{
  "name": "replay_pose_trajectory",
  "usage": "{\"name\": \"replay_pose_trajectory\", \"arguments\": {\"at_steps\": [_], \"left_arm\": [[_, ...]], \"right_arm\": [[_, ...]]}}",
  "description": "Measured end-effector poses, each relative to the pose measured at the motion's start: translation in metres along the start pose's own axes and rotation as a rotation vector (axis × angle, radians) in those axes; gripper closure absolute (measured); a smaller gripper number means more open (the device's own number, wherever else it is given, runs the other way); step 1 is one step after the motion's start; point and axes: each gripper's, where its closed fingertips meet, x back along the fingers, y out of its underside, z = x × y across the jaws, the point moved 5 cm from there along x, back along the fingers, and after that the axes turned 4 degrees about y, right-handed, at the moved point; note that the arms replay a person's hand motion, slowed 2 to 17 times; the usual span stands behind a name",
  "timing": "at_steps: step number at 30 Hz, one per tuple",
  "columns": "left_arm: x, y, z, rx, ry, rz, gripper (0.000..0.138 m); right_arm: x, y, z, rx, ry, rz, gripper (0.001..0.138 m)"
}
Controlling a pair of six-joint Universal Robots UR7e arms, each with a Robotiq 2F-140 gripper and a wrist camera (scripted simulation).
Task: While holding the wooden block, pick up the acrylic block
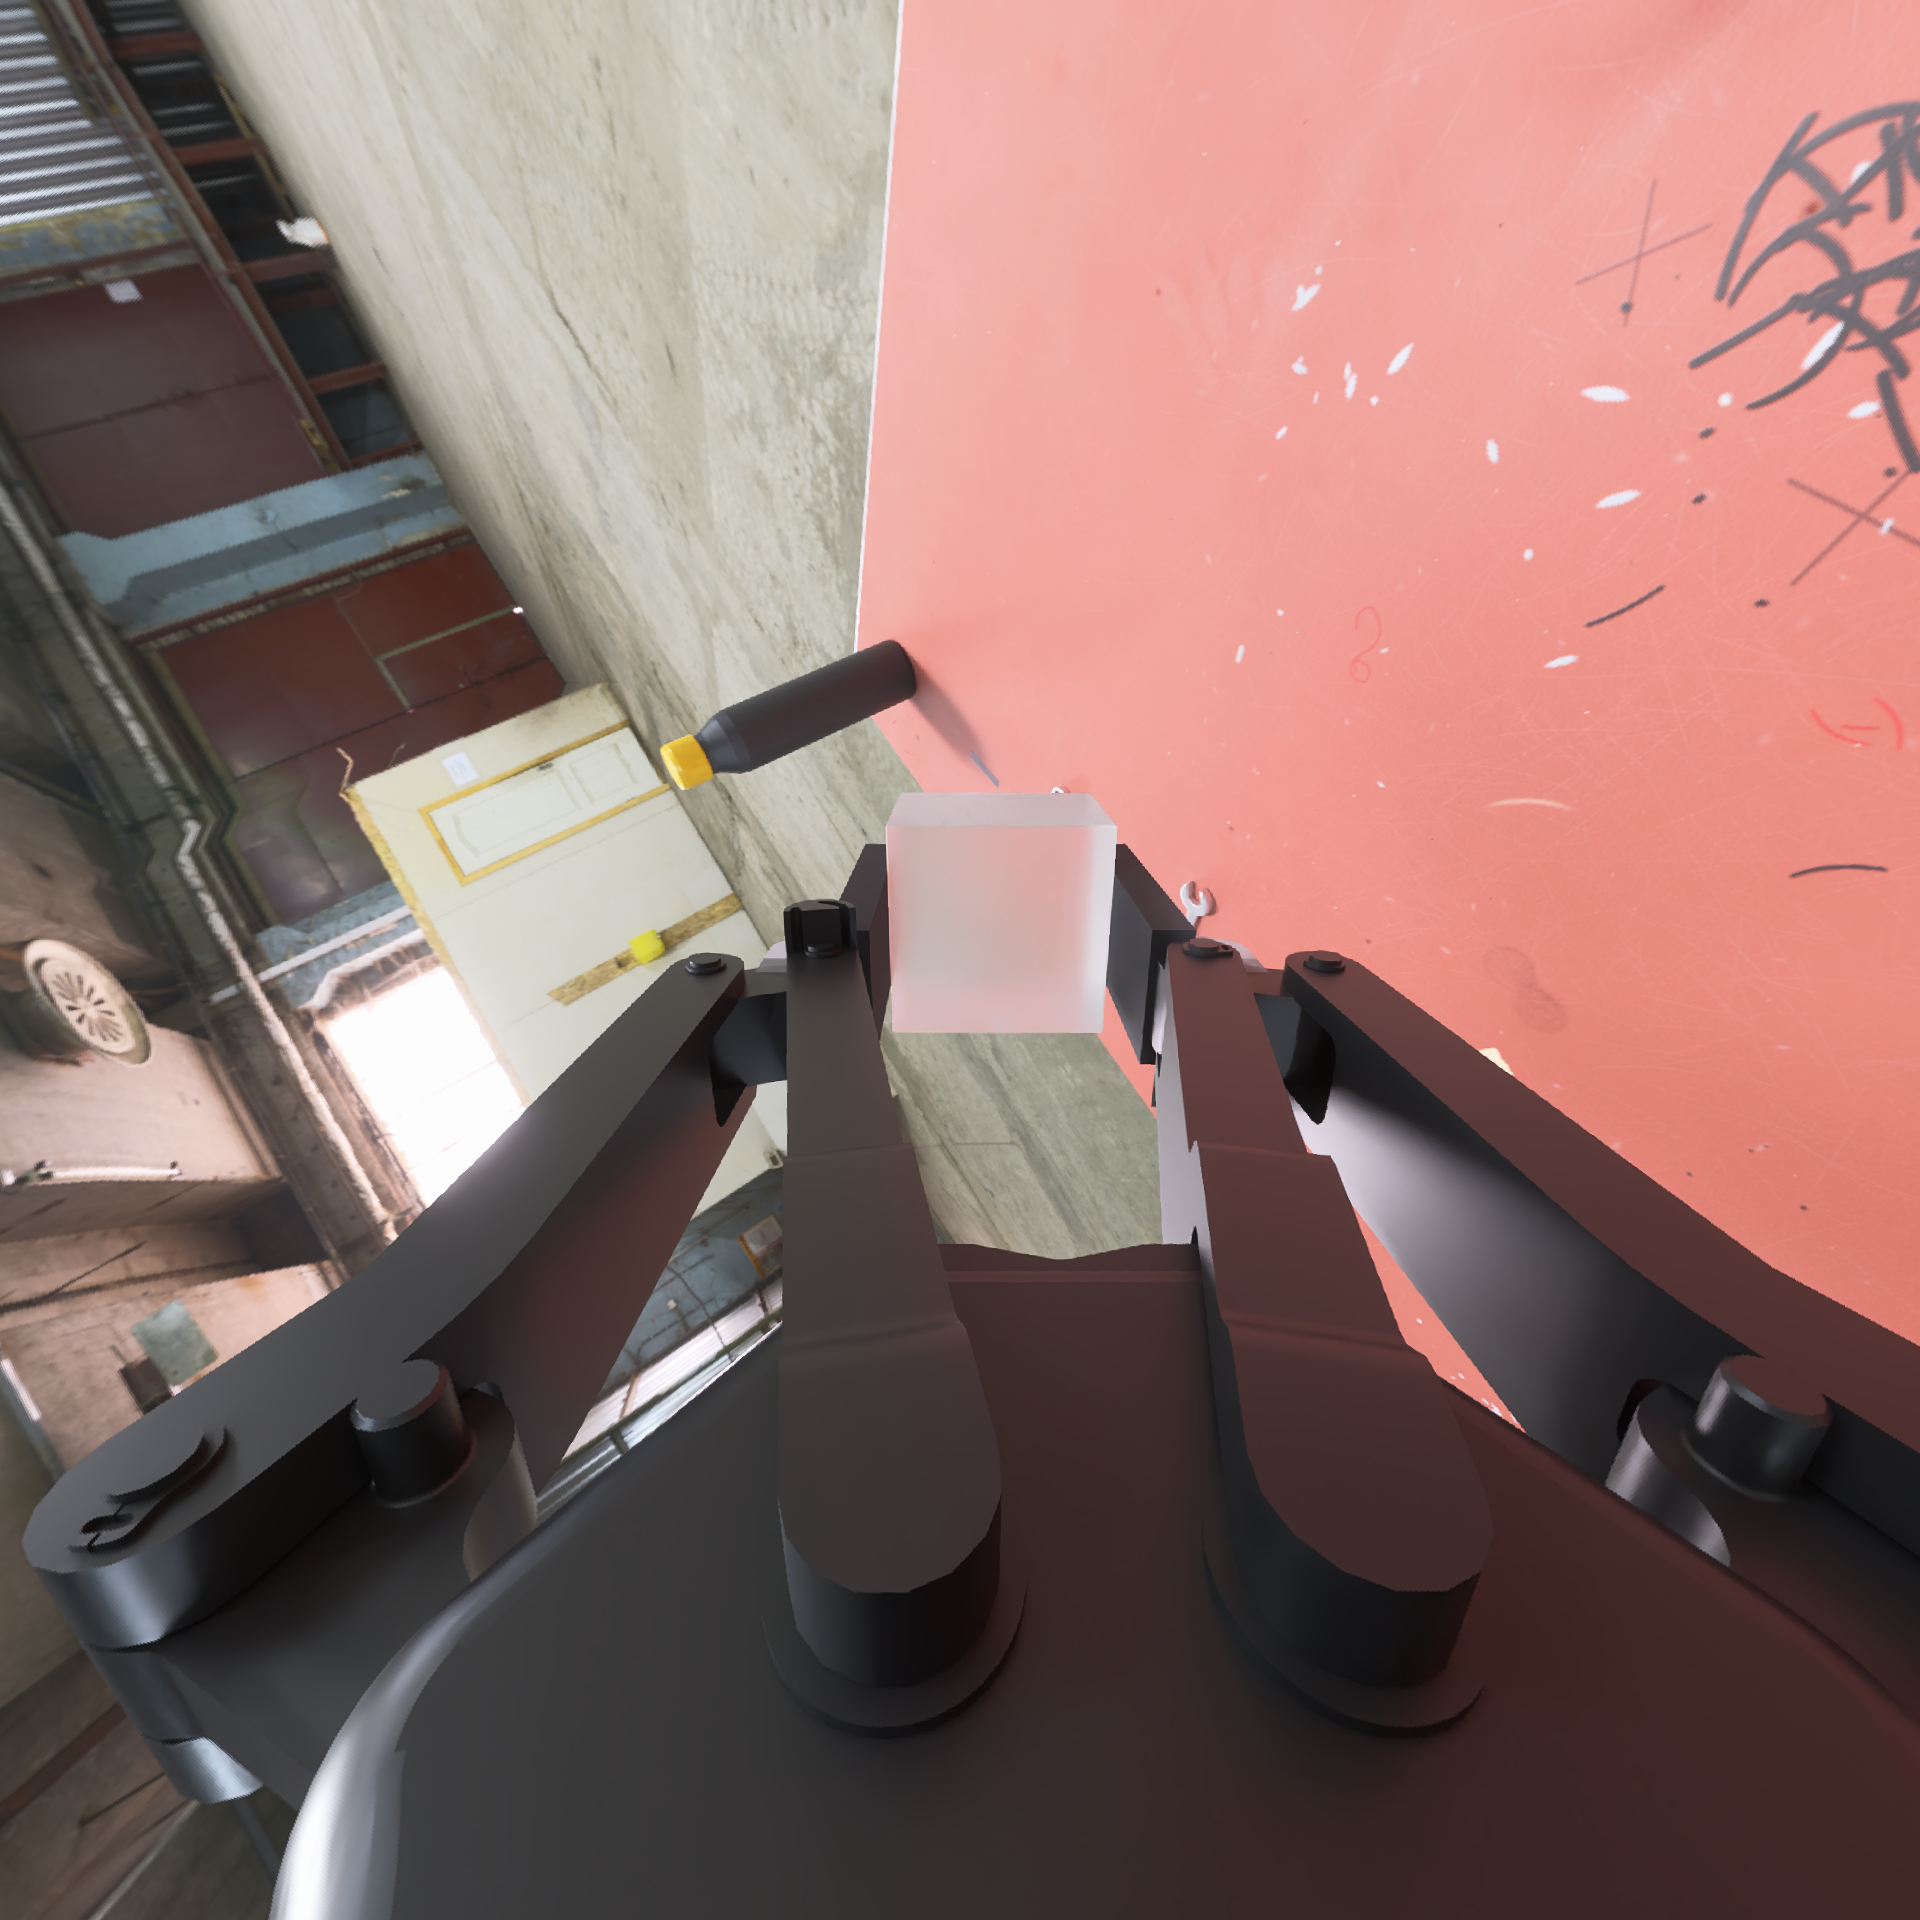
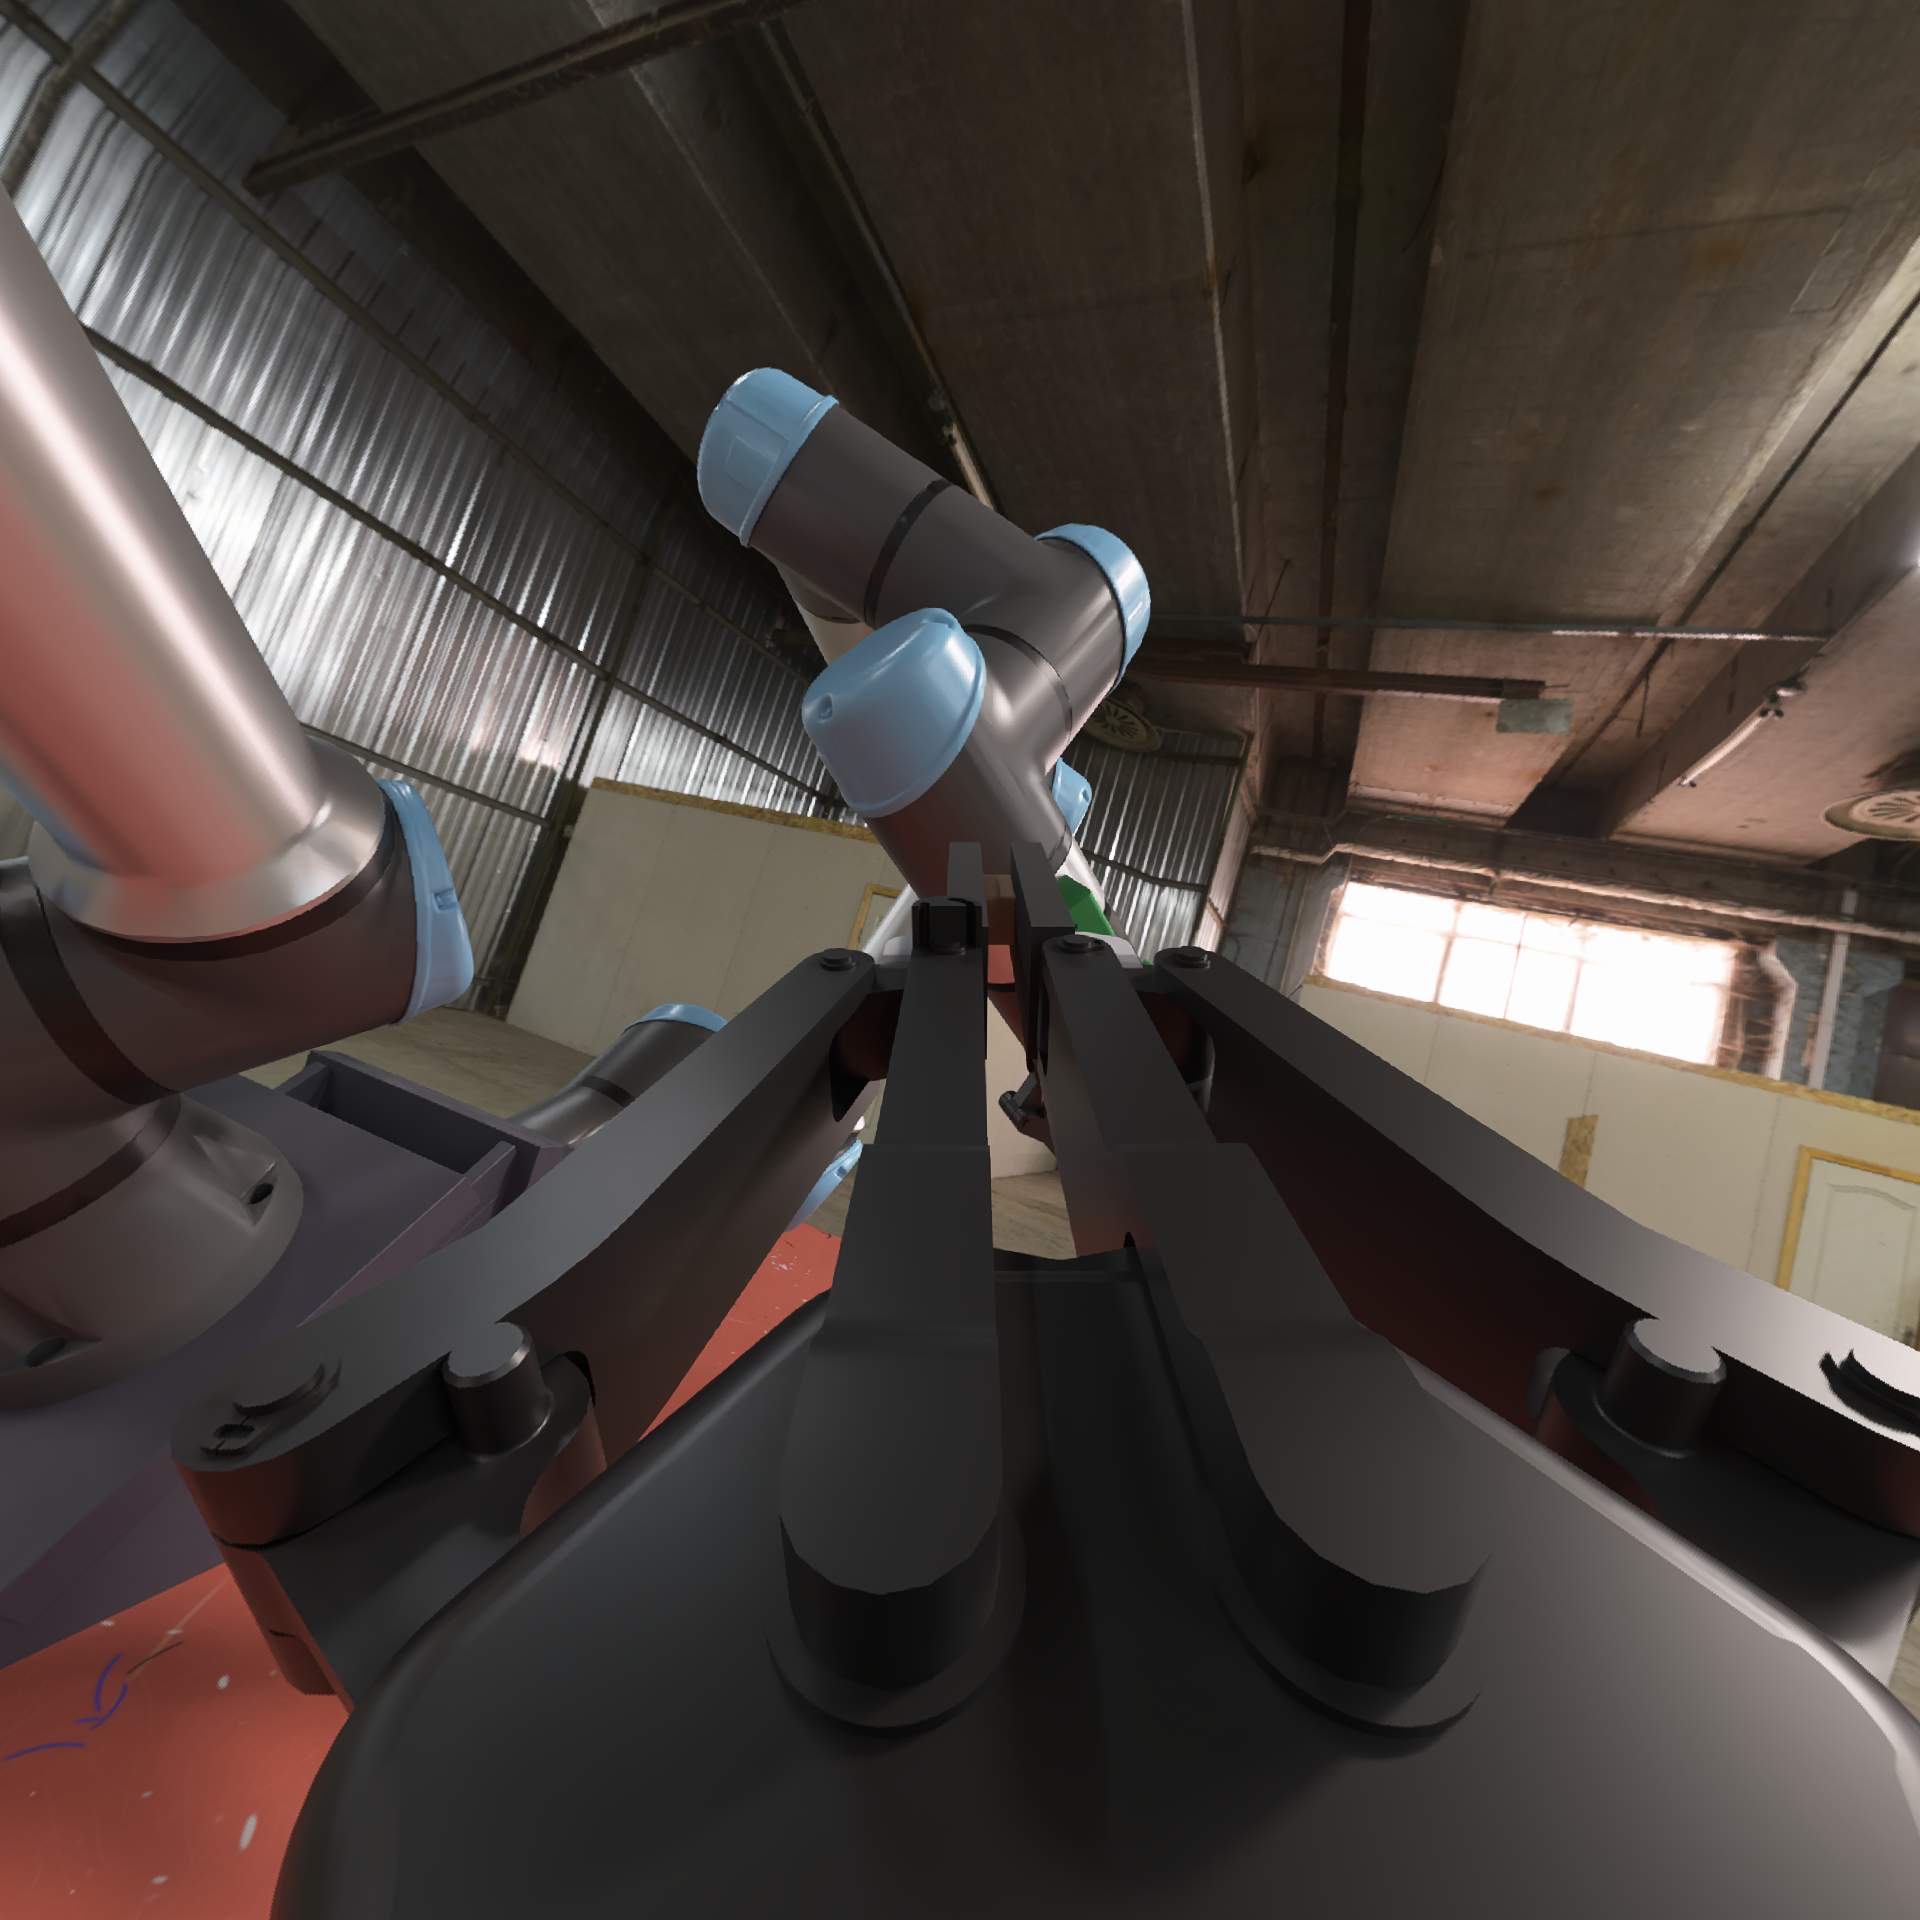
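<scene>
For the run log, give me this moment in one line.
left gripper: shut on acrylic block | right gripper: shut on wooden block | bottle: on table

The acrylic block sits between the left gripper's inner fingers. A small white object at 3 o'clock of it is too tiny to identify. Between the right gripper's fingers, only a brownish sliver shows; a green piece peeks out at 3 o'clock.

An industrial hall: corrugated metal walls, concrete ceiling beams, and a scuffed red worktable.
</scene>
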Motion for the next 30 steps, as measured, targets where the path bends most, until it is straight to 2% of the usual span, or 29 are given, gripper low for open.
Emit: {"name": "replay_pose_trajectory", "arguments": {"at_steps": [13,30], "left_arm": [[0.023,0.007,-0.025,0.024,-0.095,0.007,0.088],[0.053,0.011,-0.051,0.066,-0.157,0.029,0.088]], "right_arm": [[-0.007,0.005,-0.004,-0.002,-0.04,-0.005,0.131],[-0.024,0.015,-0.016,0.019,-0.096,-0.045,0.131]]}}
